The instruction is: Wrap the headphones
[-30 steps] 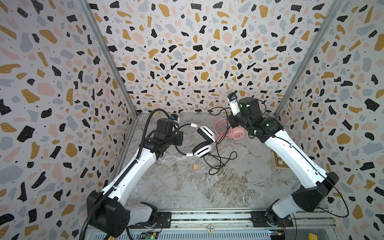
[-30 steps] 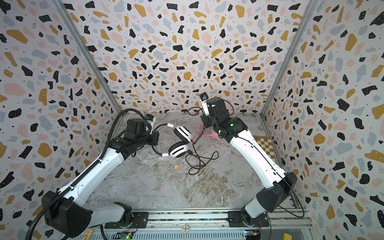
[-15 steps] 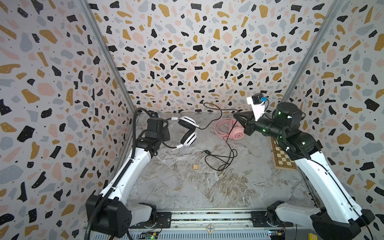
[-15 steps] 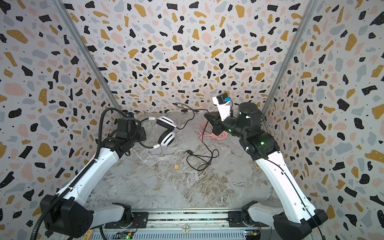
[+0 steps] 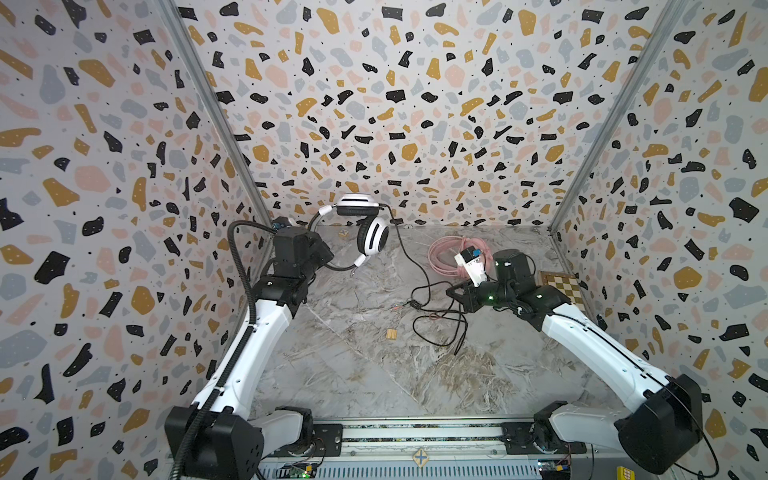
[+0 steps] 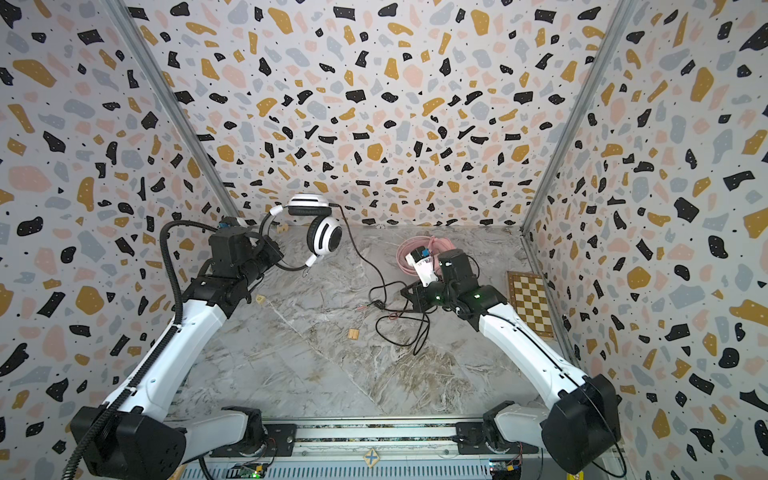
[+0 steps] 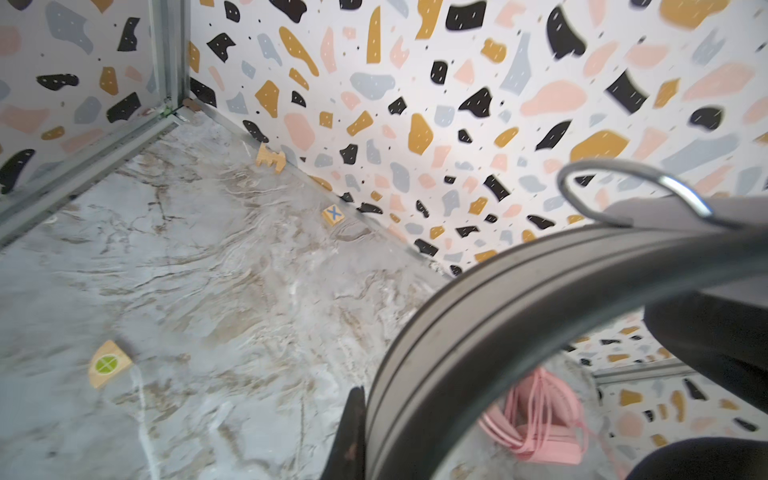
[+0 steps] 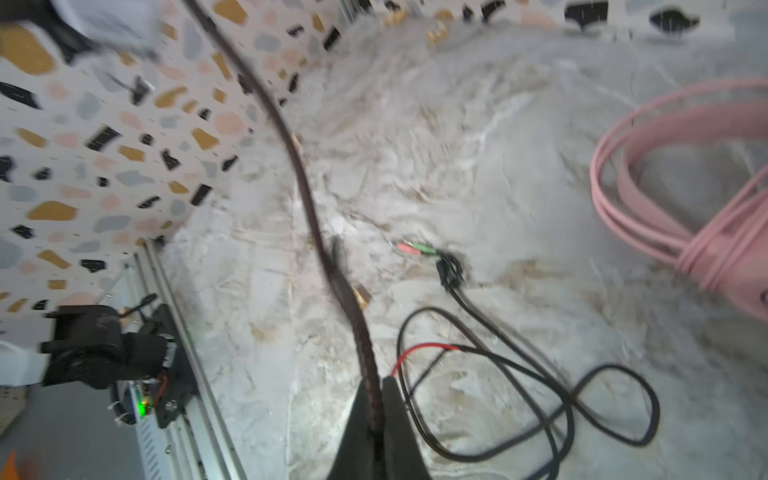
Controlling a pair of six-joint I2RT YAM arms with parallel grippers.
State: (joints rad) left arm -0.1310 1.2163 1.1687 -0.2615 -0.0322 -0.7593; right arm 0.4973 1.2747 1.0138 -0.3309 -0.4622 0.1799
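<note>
Left pincer pinches the white headset by its headband, holding it above the tabletop; right pincer grips its black cable, pink headset lying just beyond.

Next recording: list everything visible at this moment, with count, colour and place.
white headphones: one, white with black pads, held up at back left
black cable: one, black, from that headset down to loops on the floor
pink headphones: one, pink, cable coiled, back right
chessboard: one, tan-and-white, floor's right edge
wooden pieces: at least four, tan, scattered on floor
left gripper: one, black, shut on white headphones' headband
right gripper: one, black, shut on black cable
</note>
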